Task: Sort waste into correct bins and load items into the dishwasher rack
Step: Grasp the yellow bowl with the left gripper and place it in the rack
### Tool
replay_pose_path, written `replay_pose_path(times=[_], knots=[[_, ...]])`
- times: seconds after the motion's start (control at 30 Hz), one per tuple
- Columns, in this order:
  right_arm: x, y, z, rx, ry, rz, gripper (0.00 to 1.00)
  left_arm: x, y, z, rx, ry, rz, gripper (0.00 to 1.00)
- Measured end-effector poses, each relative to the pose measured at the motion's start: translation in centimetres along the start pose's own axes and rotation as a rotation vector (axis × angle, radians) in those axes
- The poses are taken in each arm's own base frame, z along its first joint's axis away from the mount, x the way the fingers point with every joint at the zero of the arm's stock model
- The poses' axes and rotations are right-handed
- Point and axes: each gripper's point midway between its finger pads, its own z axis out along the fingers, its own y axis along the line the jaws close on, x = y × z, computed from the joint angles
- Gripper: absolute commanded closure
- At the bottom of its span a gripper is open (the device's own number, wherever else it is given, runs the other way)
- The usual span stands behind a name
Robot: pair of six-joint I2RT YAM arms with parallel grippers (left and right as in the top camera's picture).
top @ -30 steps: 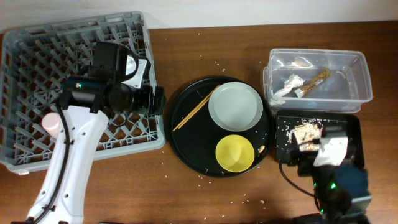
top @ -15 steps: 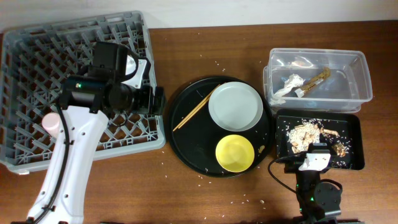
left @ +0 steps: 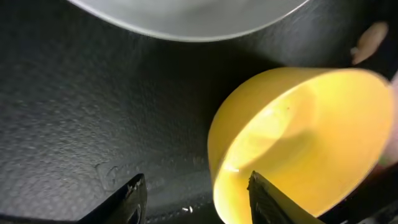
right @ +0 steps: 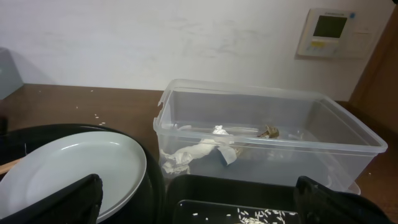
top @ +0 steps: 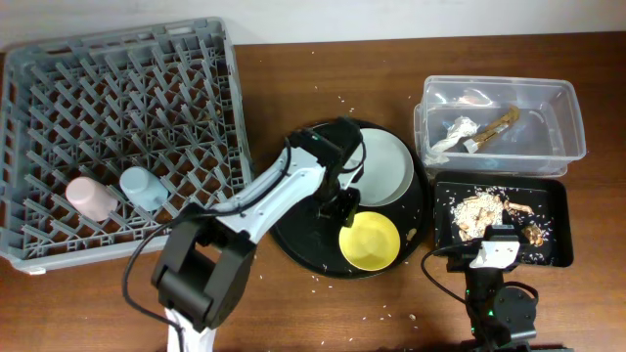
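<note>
My left gripper (top: 342, 207) is open over the large round tray. In the left wrist view (left: 196, 196) one finger is inside the yellow bowl (left: 298, 137) and one outside, so the jaws straddle its rim. The bowl (top: 370, 242) sits in front of the pale grey plate (top: 381, 171). The pink cup (top: 86, 196) and blue cup (top: 144, 186) lie in the dishwasher rack (top: 59, 88). The clear tub (top: 567, 127) holds the napkin (top: 452, 134) and brown wrapper (top: 499, 122). Food scraps (top: 479, 207) lie in the black tray (top: 553, 200). My right gripper (right: 199, 205) is open and empty. The chopsticks are hidden.
The large round black tray (top: 303, 235) carries the bowl, the plate and a tan crumb (top: 411, 235). White rice grains are scattered on the wooden table. The right wrist view shows the plate (right: 74, 168), the tub (right: 249, 93) and the black tray (right: 249, 193).
My left arm has swung from the rack to the round tray and set its open jaws over the bowl's rim. The blue cup now shows in the rack. My right arm pulled back earlier.
</note>
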Motion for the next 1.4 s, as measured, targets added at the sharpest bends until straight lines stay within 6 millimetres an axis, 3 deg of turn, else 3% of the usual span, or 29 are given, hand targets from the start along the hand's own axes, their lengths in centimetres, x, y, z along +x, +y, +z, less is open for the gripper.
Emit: replay_pose_path(times=[0.03,0.07,0.1,0.2,0.27,0.33,0.37,0.4,0.43,0.5,0.6,0.67,0.8,0.93,1.1,1.2,1.27,1.3,1.33,1.4], knots=[[0.0,0.0,0.0,0.0,0.0,0.0,0.01,0.4,0.2,0.7,0.003,0.014,-0.004,0.49],[0.0,0.0,0.0,0.0,0.0,0.0,0.02,1.3,0.5,1.4,0.001,0.042,-0.011,0.61],[0.0,0.0,0.0,0.0,0.0,0.0,0.01,1.6,0.5,2.1,0.004,0.046,-0.009,0.99],[0.0,0.0,0.0,0.0,0.0,0.0,0.02,1.9,-0.4,3.4,0.006,0.039,0.019,1.0],[0.0,0.0,0.0,0.0,0.001,0.0,0.02,2.8,0.1,2.0,-0.015,0.093,-0.043,1.0],[0.0,0.0,0.0,-0.001,0.0,0.0,0.02,0.7,3.7,-4.5,-0.097,0.029,-0.161,1.0],[0.0,0.0,0.0,-0.001,0.0,0.0,0.01,-1.0,8.4,-10.5,-0.203,-0.11,-0.284,1.0],[0.0,0.0,0.0,-0.001,0.0,0.0,0.02,-0.6,13.8,-15.7,-0.371,-0.225,-0.439,1.0],[0.0,0.0,0.0,-0.001,0.0,0.0,0.01,1.4,19.3,-20.3,-0.576,-0.314,-0.612,1.0],[0.0,0.0,0.0,-0.001,0.0,0.0,0.02,4.3,25.5,-24.4,-0.914,-0.393,-0.811,1.0],[0.0,0.0,0.0,-0.001,0.0,0.0,0.02,6.2,28.7,-25.9,-1.133,-0.436,-0.926,1.0],[0.0,0.0,0.0,-0.001,0.0,0.0,0.02,6.1,30.8,-27.1,-1.182,-0.535,-1.014,1.0],[0.0,0.0,0.0,0.0,0.0,0.0,0.02,6.6,32.9,-25.5,-1.203,-0.544,-1.068,1.0],[0.0,0.0,0.0,-0.001,0.0,0.0,0.01,5.9,34.7,-21.2,-1.248,-0.445,-1.046,1.0],[0.0,0.0,0.0,-0.001,0.0,0.0,0.02,4.3,31.9,-20.6,-1.244,-0.455,-0.965,0.99],[0.0,0.0,0.0,-0.001,0.0,0.0,0.01,4.4,31.7,-20.4,-1.24,-0.44,-0.958,0.99],[0.0,0.0,0.0,-0.001,0.0,0.001,0.02,4.5,31.6,-20.2,-1.236,-0.426,-0.954,0.62],[0.0,0.0,0.0,-0.001,0.0,0.0,0.02,5.0,31.0,-19.1,-1.182,-0.365,-0.947,0.42],[0.0,0.0,0.0,-0.001,0.0,0.0,0.01,5.4,30.4,-17.6,-1.128,-0.3,-0.937,0.29],[0.0,0.0,0.0,-0.001,0.0,0.0,0.02,6.3,28.9,-15.1,-1.022,-0.168,-0.926,0.28]])
